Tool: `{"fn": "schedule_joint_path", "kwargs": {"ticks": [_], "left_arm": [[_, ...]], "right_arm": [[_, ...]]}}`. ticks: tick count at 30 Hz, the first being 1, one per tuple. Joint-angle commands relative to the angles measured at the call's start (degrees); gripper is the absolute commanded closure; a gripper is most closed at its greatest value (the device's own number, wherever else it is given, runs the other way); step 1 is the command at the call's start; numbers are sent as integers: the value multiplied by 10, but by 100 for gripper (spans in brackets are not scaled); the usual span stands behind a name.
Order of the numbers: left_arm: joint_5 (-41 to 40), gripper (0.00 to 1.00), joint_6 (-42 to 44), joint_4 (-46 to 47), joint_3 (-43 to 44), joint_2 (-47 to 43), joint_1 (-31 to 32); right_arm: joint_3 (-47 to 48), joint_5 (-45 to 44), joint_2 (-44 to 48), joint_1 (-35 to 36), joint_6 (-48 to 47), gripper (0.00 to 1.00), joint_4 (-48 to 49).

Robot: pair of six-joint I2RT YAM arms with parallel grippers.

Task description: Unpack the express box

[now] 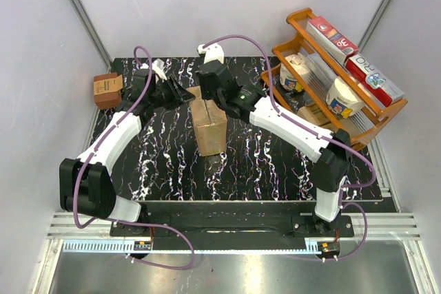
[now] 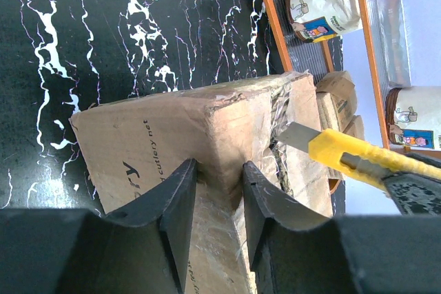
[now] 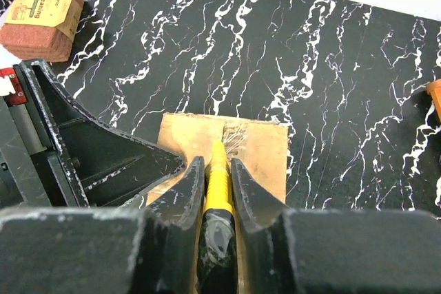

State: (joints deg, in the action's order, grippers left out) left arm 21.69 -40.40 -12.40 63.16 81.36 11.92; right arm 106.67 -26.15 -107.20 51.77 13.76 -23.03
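The express box (image 1: 209, 130), brown cardboard with dark print on one side, stands upright mid-table. My left gripper (image 1: 186, 92) comes at it from the left. In the left wrist view its fingers (image 2: 185, 191), still part open, are at a top edge of the box (image 2: 151, 135). My right gripper (image 1: 209, 96) hangs over the box top and is shut on a yellow utility knife (image 3: 219, 173). The knife's bare blade (image 2: 298, 135) rests at the torn, taped seam on the top face (image 3: 265, 153).
A small dark-brown pack labelled "Cleaning" (image 1: 108, 89) lies at the table's back left corner. An orange wooden rack (image 1: 301, 16) with tubs, cartons and flat boxes stands at the back right, close to the right arm. White walls close in both sides.
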Motion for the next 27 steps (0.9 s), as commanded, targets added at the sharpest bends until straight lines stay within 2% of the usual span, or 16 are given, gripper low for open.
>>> {"fn": "schedule_joint_path", "kwargs": {"ticks": [1, 27], "left_arm": [[-6, 65, 16, -60, -20, 13, 5], [-3, 66, 15, -60, -23, 12, 4]], "right_arm": [[2, -21, 45, 2, -1, 100, 19], [-3, -9, 7, 2, 16, 100, -3]]}}
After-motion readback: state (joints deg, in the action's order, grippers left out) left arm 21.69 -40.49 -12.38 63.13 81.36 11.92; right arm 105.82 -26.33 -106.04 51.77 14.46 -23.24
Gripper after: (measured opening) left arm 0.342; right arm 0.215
